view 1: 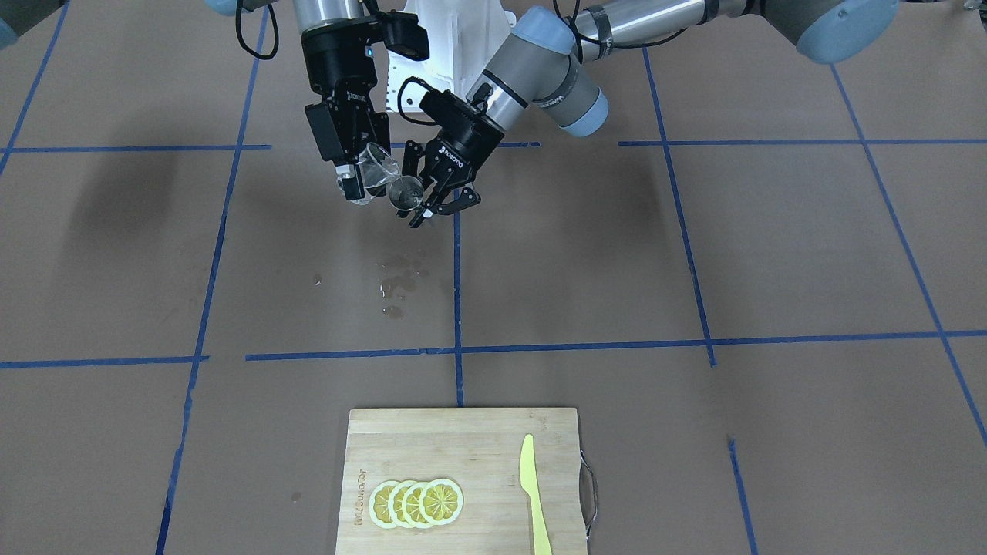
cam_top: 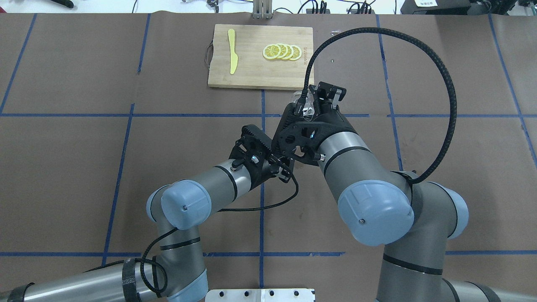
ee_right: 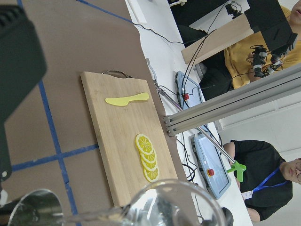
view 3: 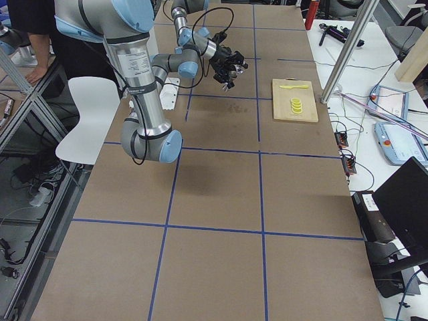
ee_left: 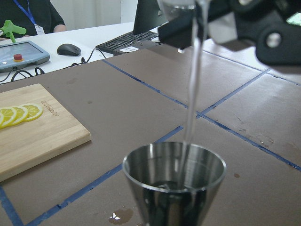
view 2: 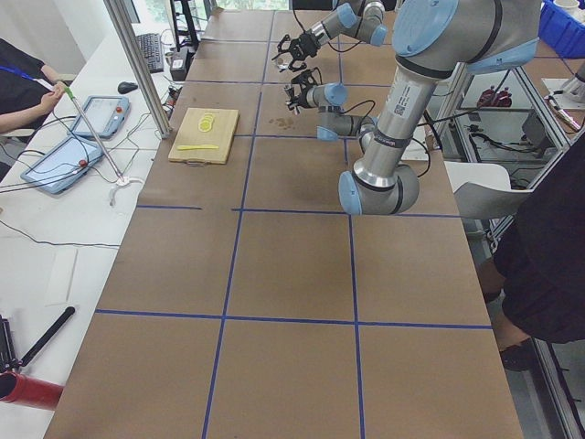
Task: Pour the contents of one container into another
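Observation:
My right gripper is shut on a clear glass, tilted with its mouth toward a small metal cup. My left gripper is shut on that cup and holds it upright above the table, just below the glass rim. In the left wrist view a thin stream of water falls from the glass into the metal cup. The right wrist view shows the glass rim close up, with the metal cup beside it. From overhead the arms hide most of both vessels; only part of the glass shows.
Water drops lie on the brown table under the cups. A wooden cutting board with lemon slices and a yellow knife sits at the table's far edge. Operators and tablets are beyond that edge.

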Controlling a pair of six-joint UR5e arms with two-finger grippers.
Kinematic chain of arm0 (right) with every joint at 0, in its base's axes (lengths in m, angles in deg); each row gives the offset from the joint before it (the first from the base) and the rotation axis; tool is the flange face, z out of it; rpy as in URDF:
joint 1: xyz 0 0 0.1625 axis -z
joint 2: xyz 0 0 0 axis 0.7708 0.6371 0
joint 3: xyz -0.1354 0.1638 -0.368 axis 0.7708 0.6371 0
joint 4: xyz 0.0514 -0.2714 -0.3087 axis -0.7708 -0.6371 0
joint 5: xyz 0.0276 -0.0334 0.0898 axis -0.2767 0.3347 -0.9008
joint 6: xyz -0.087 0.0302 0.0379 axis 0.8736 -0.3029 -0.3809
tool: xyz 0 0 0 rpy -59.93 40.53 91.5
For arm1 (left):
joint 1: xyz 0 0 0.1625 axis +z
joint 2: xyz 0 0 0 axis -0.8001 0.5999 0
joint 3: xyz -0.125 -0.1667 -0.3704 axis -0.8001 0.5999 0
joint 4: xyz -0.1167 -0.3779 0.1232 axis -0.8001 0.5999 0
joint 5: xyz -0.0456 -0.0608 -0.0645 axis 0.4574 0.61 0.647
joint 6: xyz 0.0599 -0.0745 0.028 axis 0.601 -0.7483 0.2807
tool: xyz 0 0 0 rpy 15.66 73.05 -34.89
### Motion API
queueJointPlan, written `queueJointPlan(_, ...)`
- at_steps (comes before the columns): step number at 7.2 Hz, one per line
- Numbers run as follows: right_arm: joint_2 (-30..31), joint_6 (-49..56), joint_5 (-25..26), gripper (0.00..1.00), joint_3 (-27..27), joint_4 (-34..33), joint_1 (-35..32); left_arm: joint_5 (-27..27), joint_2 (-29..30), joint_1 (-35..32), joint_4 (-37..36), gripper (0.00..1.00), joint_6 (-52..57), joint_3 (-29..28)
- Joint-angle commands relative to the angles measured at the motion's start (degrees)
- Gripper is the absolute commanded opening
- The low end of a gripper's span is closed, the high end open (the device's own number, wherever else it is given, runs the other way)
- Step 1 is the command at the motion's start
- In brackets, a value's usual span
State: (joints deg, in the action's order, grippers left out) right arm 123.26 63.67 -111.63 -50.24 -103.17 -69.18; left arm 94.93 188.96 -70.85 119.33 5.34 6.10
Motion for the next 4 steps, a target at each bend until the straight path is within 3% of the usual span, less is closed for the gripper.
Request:
queueJointPlan(1, -0.2, 1.4, 0.0, 0.00, 0.0, 0.0, 0.0, 0.1, 0.0, -0.1, 0.2, 0.00, 0.0, 0.0)
queueJointPlan(4, -0.3, 0.1, 0.0, 0.00, 0.0, 0.9, -0.2, 0.1, 0.0, -0.1, 0.2, 0.00, 0.0, 0.0)
